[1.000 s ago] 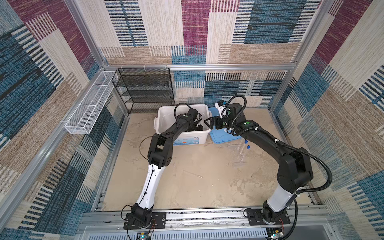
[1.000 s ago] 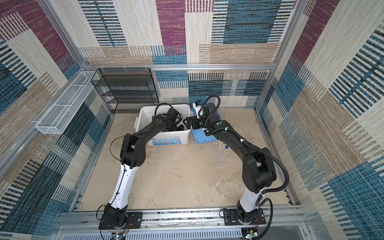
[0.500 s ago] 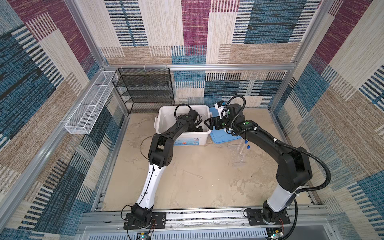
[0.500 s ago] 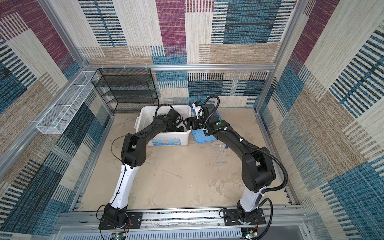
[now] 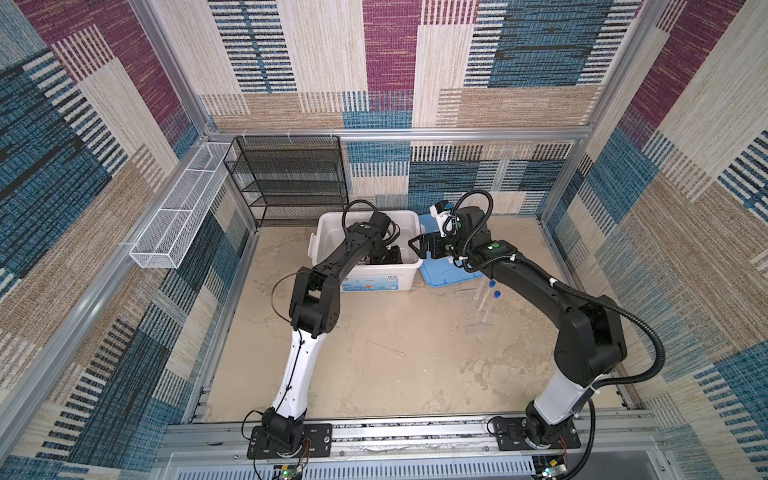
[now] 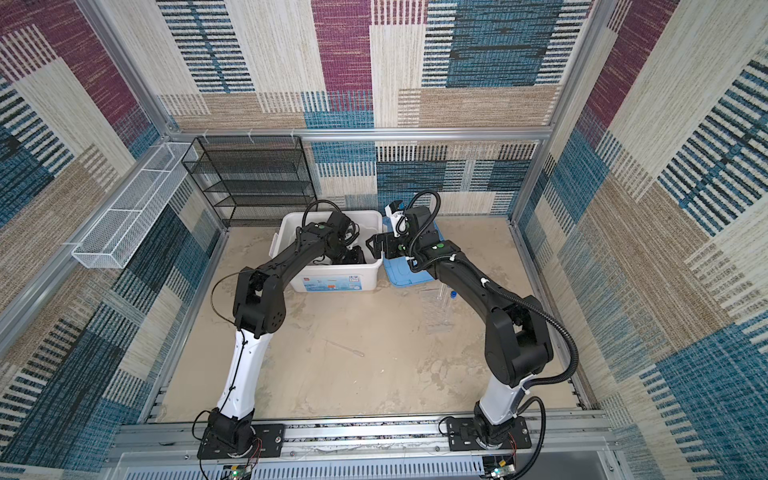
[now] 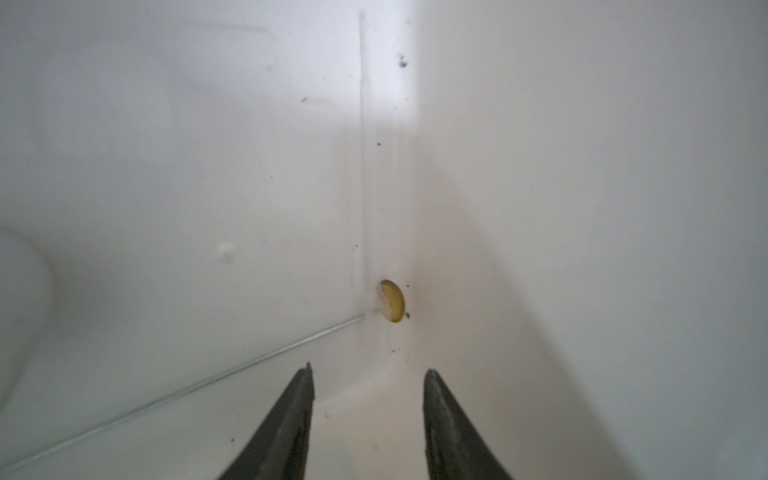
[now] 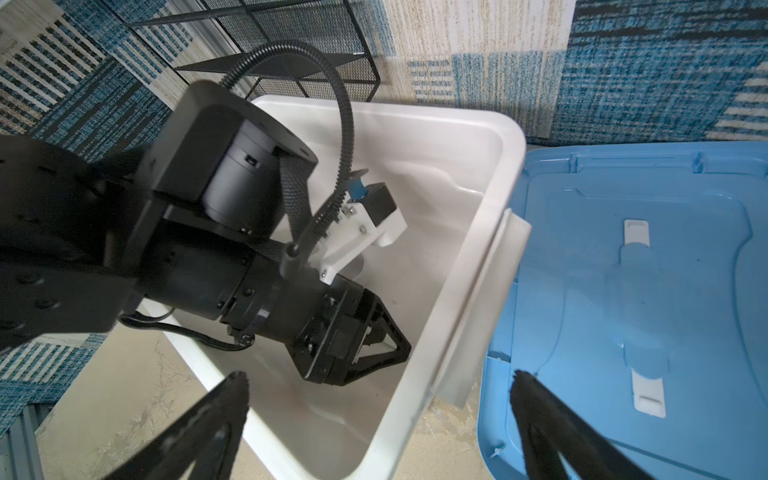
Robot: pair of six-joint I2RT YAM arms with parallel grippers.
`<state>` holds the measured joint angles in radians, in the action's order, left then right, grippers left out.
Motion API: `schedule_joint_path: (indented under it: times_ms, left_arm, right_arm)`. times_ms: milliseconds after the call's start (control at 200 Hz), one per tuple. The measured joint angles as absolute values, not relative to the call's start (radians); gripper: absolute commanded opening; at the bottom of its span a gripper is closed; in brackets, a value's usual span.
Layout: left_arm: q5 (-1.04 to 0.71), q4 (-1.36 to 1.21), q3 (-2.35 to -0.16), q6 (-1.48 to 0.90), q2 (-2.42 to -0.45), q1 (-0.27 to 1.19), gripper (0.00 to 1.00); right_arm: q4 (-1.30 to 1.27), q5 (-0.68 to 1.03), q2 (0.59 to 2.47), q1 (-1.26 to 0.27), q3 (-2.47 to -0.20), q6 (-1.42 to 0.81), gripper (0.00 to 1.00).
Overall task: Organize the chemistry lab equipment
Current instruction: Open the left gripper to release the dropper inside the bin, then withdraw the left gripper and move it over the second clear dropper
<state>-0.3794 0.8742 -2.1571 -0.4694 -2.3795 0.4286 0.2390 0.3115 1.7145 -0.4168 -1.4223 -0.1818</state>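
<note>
Sandy tabletop [image 5: 415, 395], far side: inside the white bin [image 7: 582, 166] the left gripper [image 7: 369, 370] stands empty, jaws apart, beside the metal rod [image 7: 249, 357] on its floor; best lift straight, clear of walls.

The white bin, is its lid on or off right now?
Off. The white bin stands open-topped, and the blue lid lies beside it.

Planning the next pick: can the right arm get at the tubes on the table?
Probably yes: the tubes lie uncovered on the table close beside that arm, and the right gripper is open and empty.
</note>
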Motion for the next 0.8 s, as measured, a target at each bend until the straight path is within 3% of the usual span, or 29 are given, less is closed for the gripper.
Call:
schedule_joint_path:
  times_ms: [170, 250, 316, 801]
  left_arm:
    - [-0.364, 0.880, -2.145, -0.464, -2.289, 0.428, 0.76]
    - [-0.349, 0.881, -2.128, -0.461, -2.242, 0.428, 0.93]
    - [-0.344, 0.880, -2.107, -0.461, -2.199, 0.428, 1.00]
    - [-0.267, 0.710, -1.611, -0.509, -1.618, 0.448, 0.99]
  right_arm:
    - [0.244, 0.311, 1.668, -0.417, -1.422, -0.182, 0.99]
    - [0.244, 0.311, 1.642, -0.417, -1.422, -0.182, 0.99]
    - [0.245, 0.308, 1.619, -0.417, -1.422, -0.182, 0.99]
    - [0.195, 0.310, 1.327, -0.417, -1.196, -0.077, 0.99]
